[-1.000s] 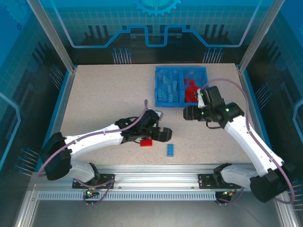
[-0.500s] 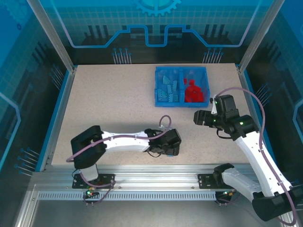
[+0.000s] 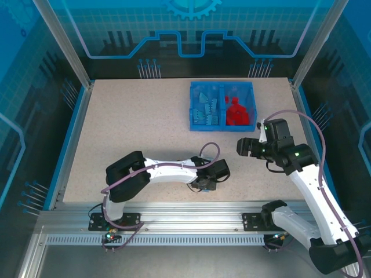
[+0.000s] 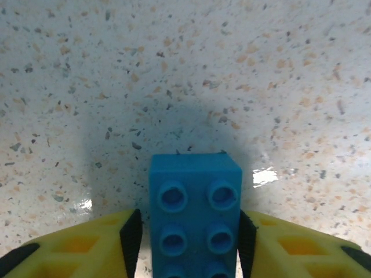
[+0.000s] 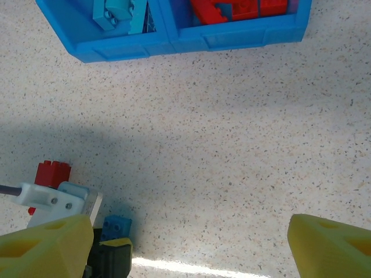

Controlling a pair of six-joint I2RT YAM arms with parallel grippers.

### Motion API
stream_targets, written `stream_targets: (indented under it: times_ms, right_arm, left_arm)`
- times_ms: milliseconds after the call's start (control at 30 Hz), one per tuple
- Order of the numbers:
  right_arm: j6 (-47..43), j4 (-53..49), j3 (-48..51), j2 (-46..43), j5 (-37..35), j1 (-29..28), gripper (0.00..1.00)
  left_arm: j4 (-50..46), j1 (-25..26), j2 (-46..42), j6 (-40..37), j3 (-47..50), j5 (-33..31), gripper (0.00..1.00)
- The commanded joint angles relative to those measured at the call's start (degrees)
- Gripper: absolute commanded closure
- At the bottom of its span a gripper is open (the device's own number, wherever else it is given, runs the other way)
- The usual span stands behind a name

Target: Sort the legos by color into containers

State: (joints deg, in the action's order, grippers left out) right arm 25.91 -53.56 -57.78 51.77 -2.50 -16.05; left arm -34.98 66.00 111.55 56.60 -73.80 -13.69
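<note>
A light blue brick (image 4: 195, 220) lies studs-up on the speckled table, near the front edge. My left gripper (image 4: 194, 234) is closing on it, its black pads (image 4: 131, 237) beside both long sides. From above, the left gripper (image 3: 210, 182) covers this brick. One red brick (image 5: 52, 174) lies just beyond the left wrist. My right gripper (image 3: 246, 146) hovers open and empty in front of the blue bin (image 3: 192, 110). The bin's left compartment holds light blue bricks (image 3: 206, 107) and its right compartment holds red bricks (image 3: 235, 111).
The left arm (image 3: 168, 172) stretches low across the front of the table. In the right wrist view the bin's front wall (image 5: 232, 40) runs along the top, with bare speckled table (image 5: 220, 162) between it and the left gripper (image 5: 110, 255).
The left arm swung right, from beside the red brick to the blue brick, and is closing round it. The right arm drew back from the bin toward the right and front.
</note>
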Motion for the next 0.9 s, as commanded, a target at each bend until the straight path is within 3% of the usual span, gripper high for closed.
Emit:
stream_targets:
  times_ms: [0, 200, 500, 667, 867]
  right_arm:
    - [0.3, -0.8, 0.5, 0.0, 1.7, 0.9, 0.11]
    - [0.6, -0.5, -0.3, 1.1, 2.5, 0.9, 0.10]
    - [2.6, 1.9, -1.1, 1.0, 7.7, 0.8, 0.09]
    - [3.2, 1.6, -1.6, 1.3, 6.3, 0.8, 0.08]
    - [4.0, 1.5, -1.9, 1.4, 5.4, 0.7, 0.08]
  left_arm:
    - [-2.6, 0.0, 0.5, -0.5, -1.3, 0.0, 0.58]
    - [-2.2, -1.0, -1.4, -0.4, -0.3, -1.0, 0.71]
    - [-1.7, -11.2, -11.5, -11.7, -6.8, -3.5, 0.72]
    - [-1.7, -17.3, -7.1, -20.8, -18.2, -4.3, 0.72]
    - [-1.1, -22.3, 4.8, -29.1, -35.8, -6.7, 0.72]
